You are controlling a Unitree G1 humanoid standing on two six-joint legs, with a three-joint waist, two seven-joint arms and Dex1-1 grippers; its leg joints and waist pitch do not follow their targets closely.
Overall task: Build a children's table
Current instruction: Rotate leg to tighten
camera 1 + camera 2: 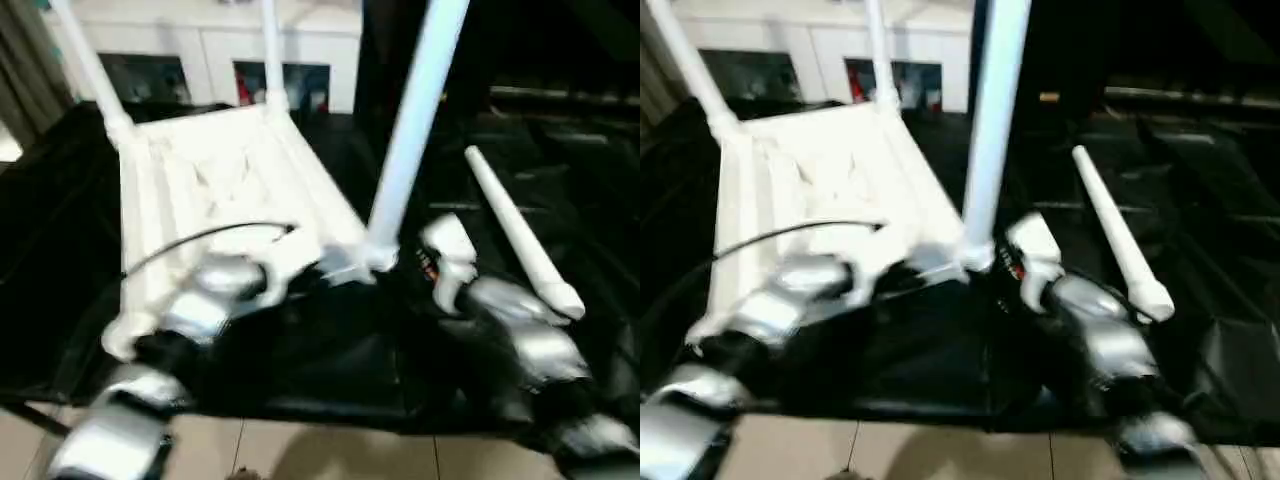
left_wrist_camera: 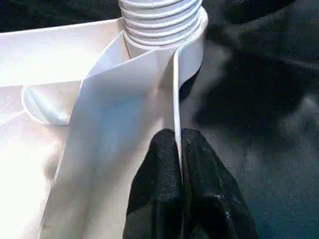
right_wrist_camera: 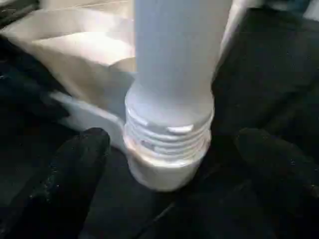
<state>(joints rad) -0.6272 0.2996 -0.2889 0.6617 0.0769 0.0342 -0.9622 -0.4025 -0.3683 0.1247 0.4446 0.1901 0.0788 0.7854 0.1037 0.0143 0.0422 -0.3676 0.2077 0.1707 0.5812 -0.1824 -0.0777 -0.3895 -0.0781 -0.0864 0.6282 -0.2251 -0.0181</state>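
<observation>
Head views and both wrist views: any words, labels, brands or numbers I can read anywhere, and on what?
None can be read.
Small red mark on the right gripper: too blurred to tell whether it is text.
Red items behind the cabinet glass: too blurred to read.
Tabletop and legs: plain white, no lettering.

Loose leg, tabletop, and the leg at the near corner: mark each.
loose leg (image 1: 512,232), left eye view, mid-shaft.
tabletop (image 1: 215,175), left eye view, ribbed underside.
near-corner leg (image 3: 169,134), right wrist view, threaded base in socket.
</observation>
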